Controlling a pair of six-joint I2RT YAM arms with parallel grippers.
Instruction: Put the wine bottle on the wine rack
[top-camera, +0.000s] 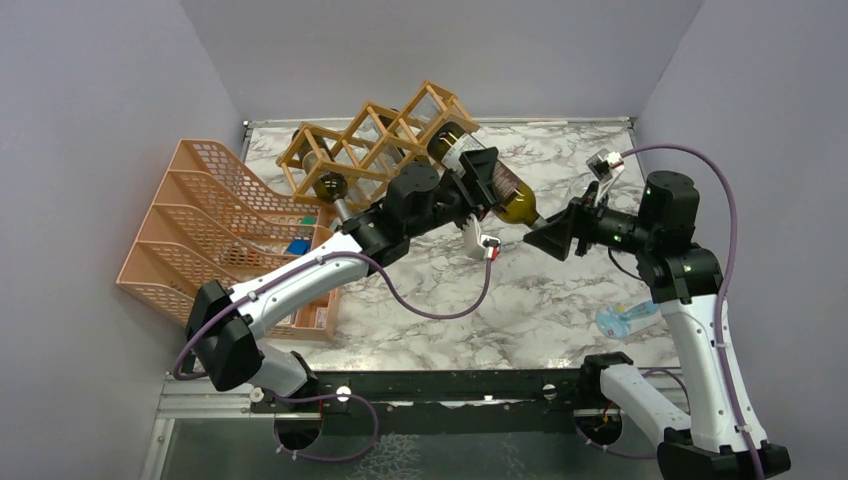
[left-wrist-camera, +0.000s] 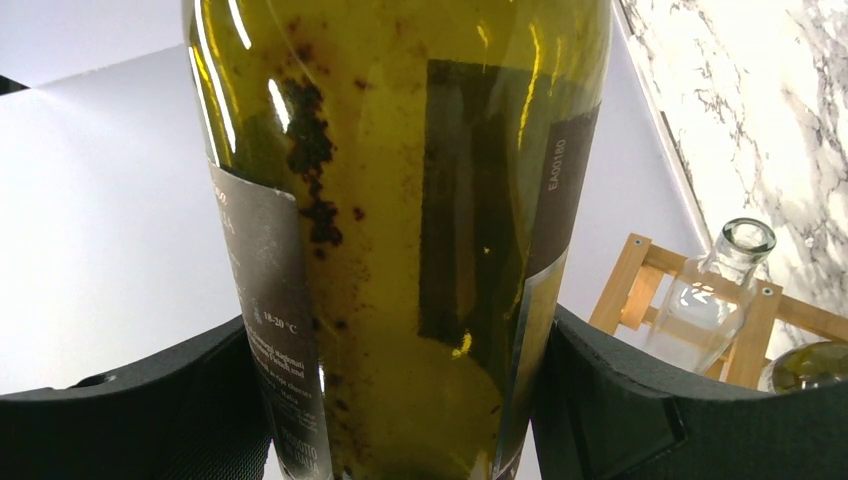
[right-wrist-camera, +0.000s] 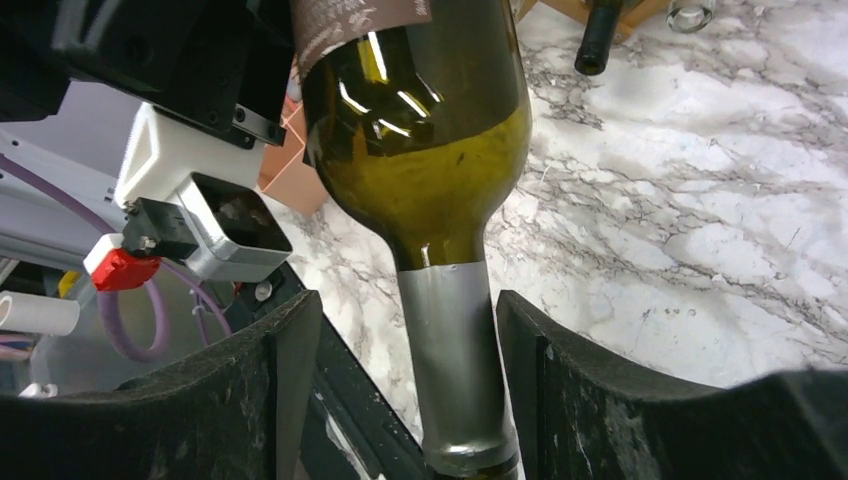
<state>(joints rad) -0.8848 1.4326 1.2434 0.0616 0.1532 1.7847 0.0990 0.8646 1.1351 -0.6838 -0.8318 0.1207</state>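
**Overhead and wrist views.** The wine bottle, olive-green glass with a dark label, is held off the marble counter by the left pincer. This pincer is clamped across the bottle's body, and in the left wrist view both black fingers are pressed against the glass. The bottle is tilted, with its neck directed away from the left pincer and into the right pincer.

The right pincer is set at a middling width around the foil-covered neck. A clear gap is seen on one side of the neck and contact on the other side cannot be decided, so no grip is shown.

The wine rack, a tan wooden lattice, is placed just beyond the left pincer, on the side away from the right pincer. The bottle's base is seen against the rack's nearest end; whether it is inside a cell cannot be told. A dark bottle and a clear bottle are lodged in the rack. A salmon-pink mesh organizer is stood well beyond the left pincer, past the rack.
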